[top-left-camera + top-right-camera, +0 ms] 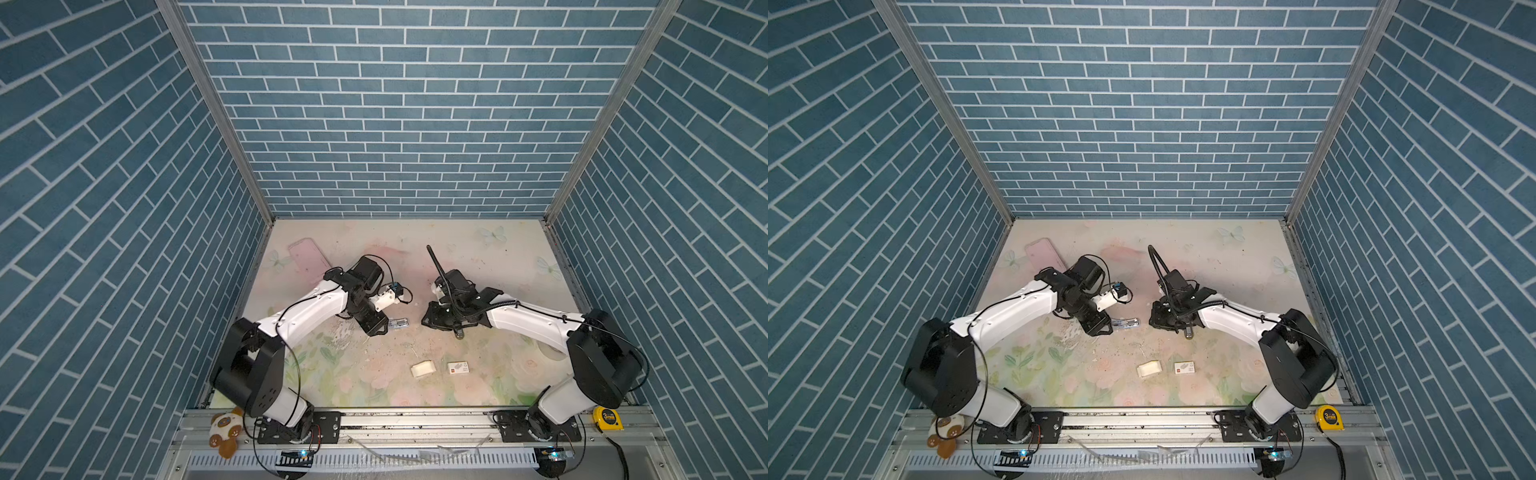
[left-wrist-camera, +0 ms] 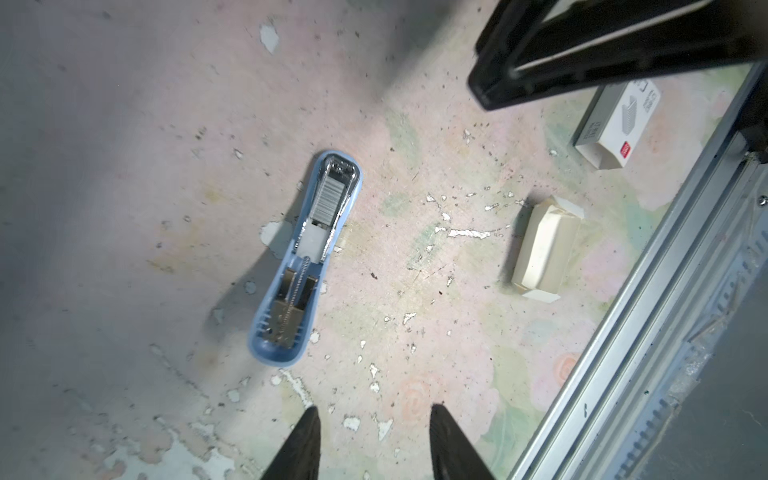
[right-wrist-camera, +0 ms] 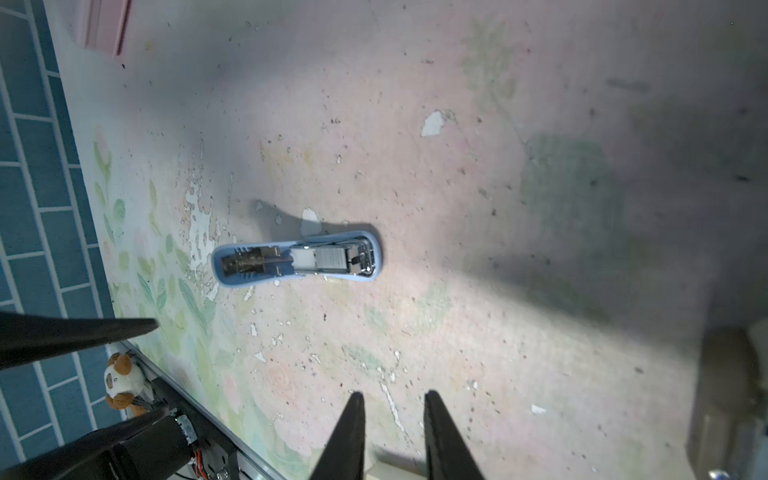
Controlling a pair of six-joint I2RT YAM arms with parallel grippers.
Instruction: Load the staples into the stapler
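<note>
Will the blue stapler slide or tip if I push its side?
Likely slides: the blue stapler lies low and flat. Its staples sit uncovered in the open channel, so a jolt may spill them. Its rounded shell could slip from a pinch.

table [image 1: 415,257]: floral print, worn, flaking
stapler [image 2: 305,262]: pale blue, lying open, mid-table, staples [image 2: 332,195] in its channel
card tray [image 1: 424,369]: white, nearer front edge
sleeve [image 1: 458,368]: white, red mark, just beside card tray, not touching
pink flat case [image 1: 308,257]: far left corner
</note>
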